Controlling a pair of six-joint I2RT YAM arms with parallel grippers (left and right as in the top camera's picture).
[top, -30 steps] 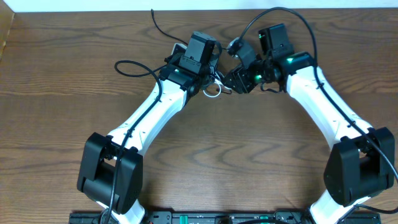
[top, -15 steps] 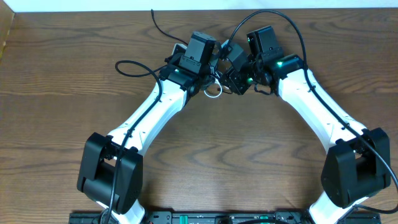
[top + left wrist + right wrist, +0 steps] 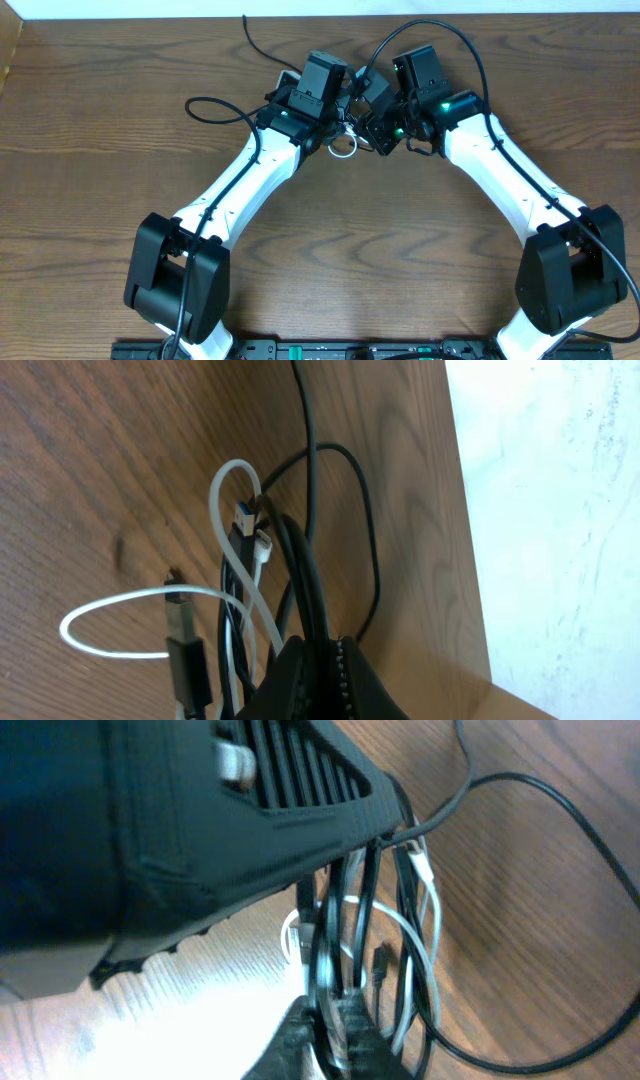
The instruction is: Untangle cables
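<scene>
**Q:** Wood-grain bench point(image 3: 90, 230), white wall past its far edge. What is the layout, near to far?

**A:** Both arm bases sit at the near edge. The arms reach away and converge at mid-width, toward the far edge. The left gripper point(image 3: 312, 660) and right gripper point(image 3: 328, 1020) are just beside each other there, over the tangle.

**Q:** Where are the cords?

**A:** The white cable point(image 3: 238, 560) and black cable point(image 3: 305, 490) hang crossed together beneath both grippers. One white loop hangs in the air on the near side. A black plug point(image 3: 185, 645) hangs inside that loop. One black strand runs on toward the far edge.

**Q:** What is the jaw state?

**A:**
- Left: closed. Black strands enter between the fingertips, so it grips the black cable. The white cable passes just beside.
- Right: the wrist view is blurred. The fingers stand close around black strands, but whether they pinch cannot be told.

**Q:** Which step is this, and what is the next move?

**A:** Judged as the grasp step. Separation has not begun, as the cords are not yet parted. The next move calls for three things:
1. Confirm that the right gripper holds one cord only.
2. Draw the grippers apart slowly, left toward the left edge and right toward the right edge.
3. Watch for plugs snagging in loops, and keep the thick arm wire point(image 3: 470, 40) out of the bundle.
</scene>
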